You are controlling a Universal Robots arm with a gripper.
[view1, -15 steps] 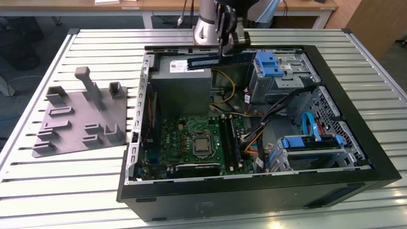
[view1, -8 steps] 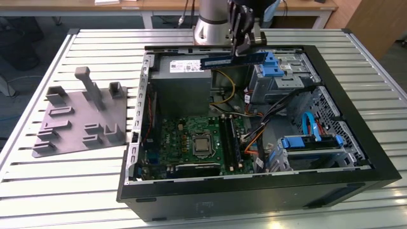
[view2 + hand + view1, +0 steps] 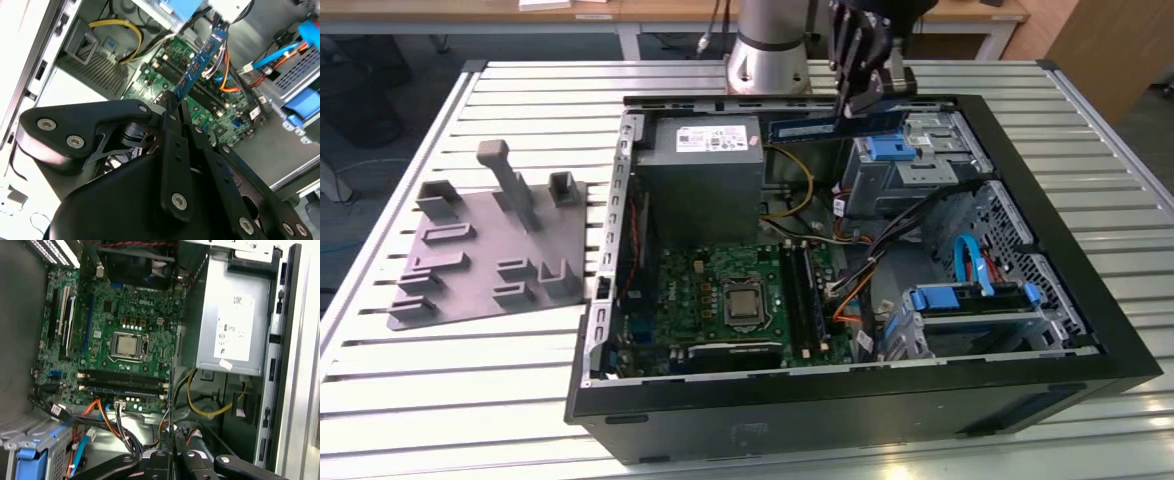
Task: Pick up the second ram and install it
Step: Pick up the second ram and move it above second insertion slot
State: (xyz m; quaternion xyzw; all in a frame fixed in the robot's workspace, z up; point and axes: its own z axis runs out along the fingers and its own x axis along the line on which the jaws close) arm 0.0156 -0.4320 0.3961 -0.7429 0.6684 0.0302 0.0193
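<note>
Nearest in the exterior view, the open computer case (image 3: 854, 410) lies flat on the tabletop (image 3: 454, 400). Its motherboard (image 3: 720, 300) faces up, which leaves the black memory slots (image 3: 803, 295) reachable from above. Further back, the tool (image 3: 870, 100) is clamped around the middle of the second ram (image 3: 834, 127). It holds the stick level and on edge between the power supply (image 3: 700, 165) and the drive cage (image 3: 907, 165), apparently high enough to clear both. The ram is well apart from the slots and is not yet installed.
</note>
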